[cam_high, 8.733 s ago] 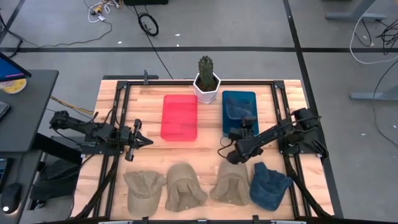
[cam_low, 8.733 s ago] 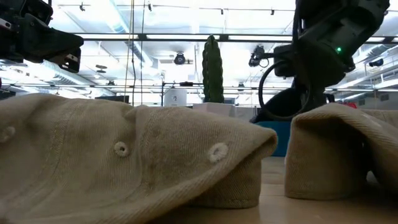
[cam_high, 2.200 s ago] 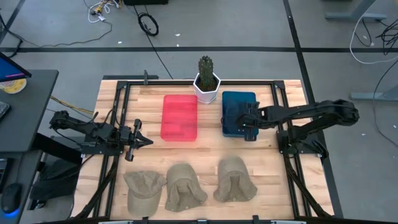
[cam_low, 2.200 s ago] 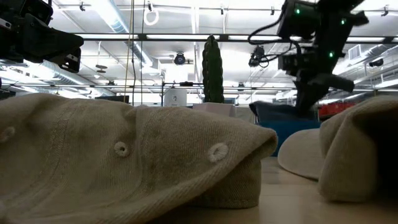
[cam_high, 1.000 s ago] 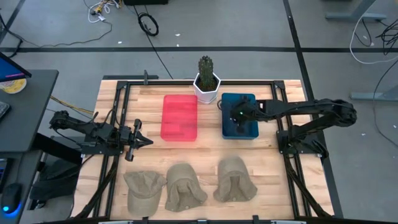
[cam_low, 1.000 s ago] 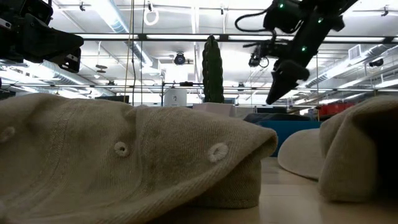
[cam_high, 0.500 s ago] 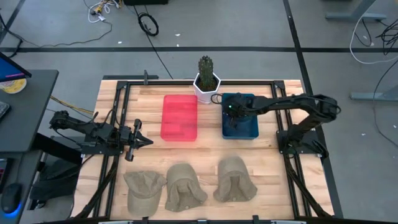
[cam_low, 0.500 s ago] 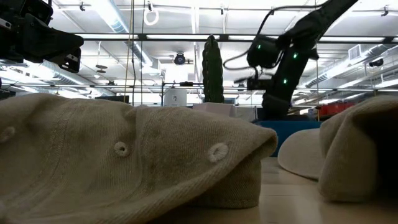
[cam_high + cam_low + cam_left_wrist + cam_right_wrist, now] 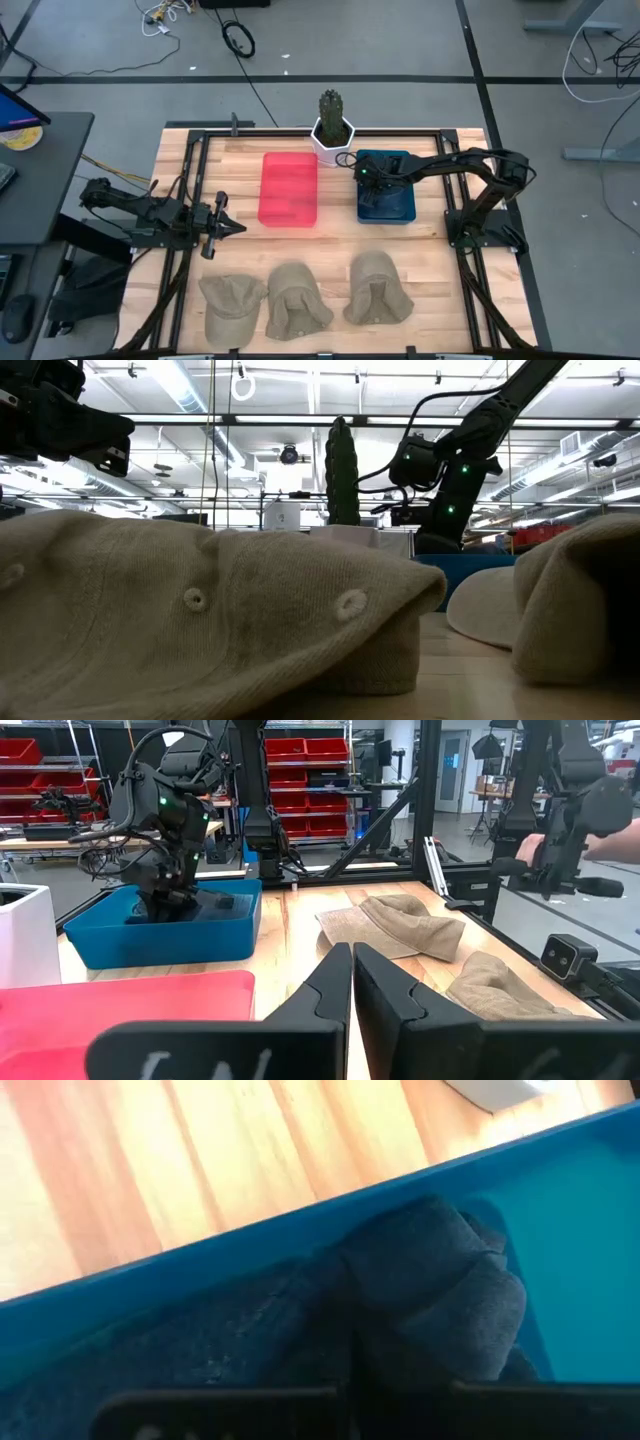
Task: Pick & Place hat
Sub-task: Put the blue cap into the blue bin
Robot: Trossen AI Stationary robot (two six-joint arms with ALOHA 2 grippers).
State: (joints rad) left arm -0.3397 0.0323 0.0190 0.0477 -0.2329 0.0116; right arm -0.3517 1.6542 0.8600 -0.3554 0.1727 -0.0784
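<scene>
The right gripper (image 9: 366, 176) is lowered into the blue bin (image 9: 403, 207), at the corner next to the white cactus pot (image 9: 331, 141). The blue hat (image 9: 420, 1295) lies bunched directly under it, against the bin wall. Its fingers appear pressed together, pushing into or pinching the fabric; the wrist view is too dark there to confirm which.

To complete placement, release fully and lift straight up so no fabric trails over the rim. The pot stands just beside the gripper; withdraw away from it. Three tan hats (image 9: 292, 299) lie in a row toward the table's near edge. The left gripper (image 9: 222, 228) waits beside the red bin (image 9: 289, 188), fingers (image 9: 330, 990) pressed together.
</scene>
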